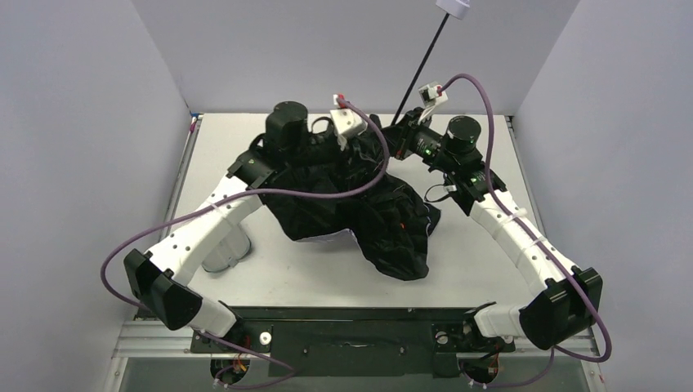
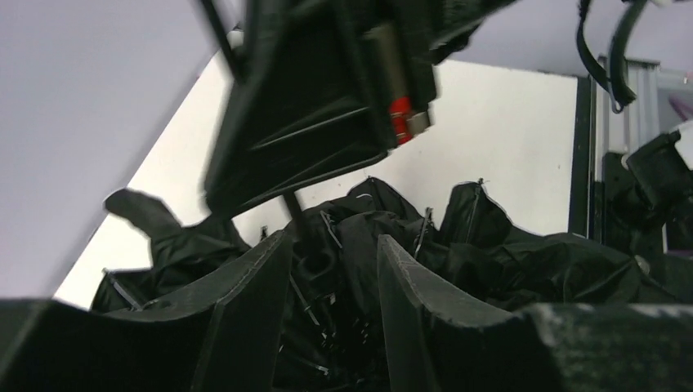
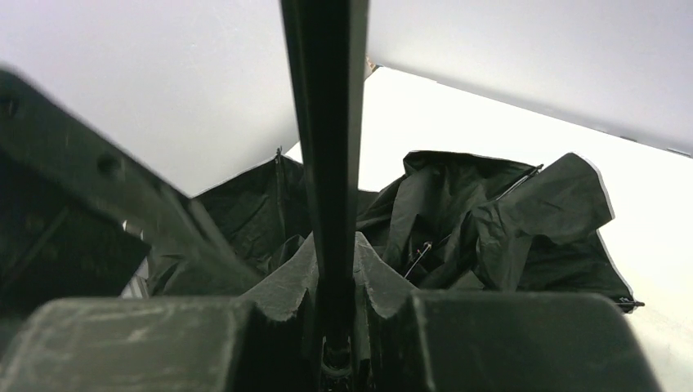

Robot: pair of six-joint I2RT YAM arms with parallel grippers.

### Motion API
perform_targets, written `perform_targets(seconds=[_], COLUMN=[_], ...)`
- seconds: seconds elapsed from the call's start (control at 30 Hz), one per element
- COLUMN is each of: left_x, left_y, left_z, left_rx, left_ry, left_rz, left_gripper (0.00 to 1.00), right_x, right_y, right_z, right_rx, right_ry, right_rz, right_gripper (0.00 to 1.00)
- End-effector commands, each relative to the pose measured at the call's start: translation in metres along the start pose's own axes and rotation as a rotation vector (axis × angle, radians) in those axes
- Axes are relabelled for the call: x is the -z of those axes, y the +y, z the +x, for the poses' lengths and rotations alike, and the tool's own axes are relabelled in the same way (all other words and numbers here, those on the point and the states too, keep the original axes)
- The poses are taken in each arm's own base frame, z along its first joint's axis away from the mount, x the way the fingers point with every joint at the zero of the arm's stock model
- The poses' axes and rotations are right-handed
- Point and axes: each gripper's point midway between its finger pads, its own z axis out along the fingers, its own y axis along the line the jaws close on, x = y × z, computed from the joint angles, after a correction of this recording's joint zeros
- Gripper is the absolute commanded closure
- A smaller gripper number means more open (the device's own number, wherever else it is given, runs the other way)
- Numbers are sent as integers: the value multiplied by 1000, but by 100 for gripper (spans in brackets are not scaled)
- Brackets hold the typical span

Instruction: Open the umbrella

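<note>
Black fingers [image 3: 288, 287] of the right gripper [image 3: 335, 286] were pressed together on the thin shaft [image 3: 328, 122] of the umbrella [image 1: 359, 220]. The shaft ran straight up btwn them through the right wrist view. From above, the right gripper [image 1: 402, 135] sat at the far side of the counter [image 1: 490, 261]. The shaft rose from it at a slant, up and to the right, to the pale round handle [image 1: 452, 6] at the top edge of frame. Beyond the grip the canopy [image 3: 498, 220] lay crumpled, black inner side showing.

Left gripper [image 2: 327, 302]: jaws apart, one finger each side of a bunch of black fabric and thin metal ribs [image 2: 315, 310]. Couldn't tell whether the fingers touched the fabric. It sat just beside the right gripper, whose black body w/ a red part hung right above it in the left wrist view. In the top view the left gripper [image 1: 368, 149] was at the far edge of the canopy, mostly hidden by its own wrist.

The canopy slumped as a black heap across the middle of the counter, btwn the two arms, not opened out. A sliver of pale outer fabric showed at its near edge. A pale grey sleeve [image 1: 222, 255] lay on the counter under the left forearm, apart from the heap.
</note>
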Motion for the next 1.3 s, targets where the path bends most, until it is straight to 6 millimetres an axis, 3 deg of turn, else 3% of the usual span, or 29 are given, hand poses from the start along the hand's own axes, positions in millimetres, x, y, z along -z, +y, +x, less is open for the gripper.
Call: perform_targets(seconds=[0.0,0.27,0.57,0.63,0.77,0.8,0.93,1.07,1.27], left_x=[-19,-42,-44,-39,-17,-12,2,-8,-23], left_y=[-4,8,26,24,9,13,19,26,16], left_z=[4,15,61,58,23,10,-9,-5,-3], left_rx=[-196,-221,-210,-192,-135,-150,-153,-135,-130], left_ry=[38,106,236,210,27,-30,-94,-54,-51], left_rz=[-26,-95,-183,-171,-87,-98,-156,-168,-115], left_gripper=[61,68,82,84,84,84,83,83,83], right_x=[9,18,28,29,29,29,28,27,27], right_y=[32,47,57,55,46,44,40,41,41], right_z=[-48,-58,-72,-71,-64,-62,-58,-59,-61], right_rx=[79,82,71,77,93,92,101,86,71], right_ry=[-162,-194,-229,-225,-203,-197,-184,-191,-201], right_rz=[-61,-76,-82,-74,-34,-23,-4,-12,-10], right_gripper=[100,100,100,100,100,100,100,100,100])
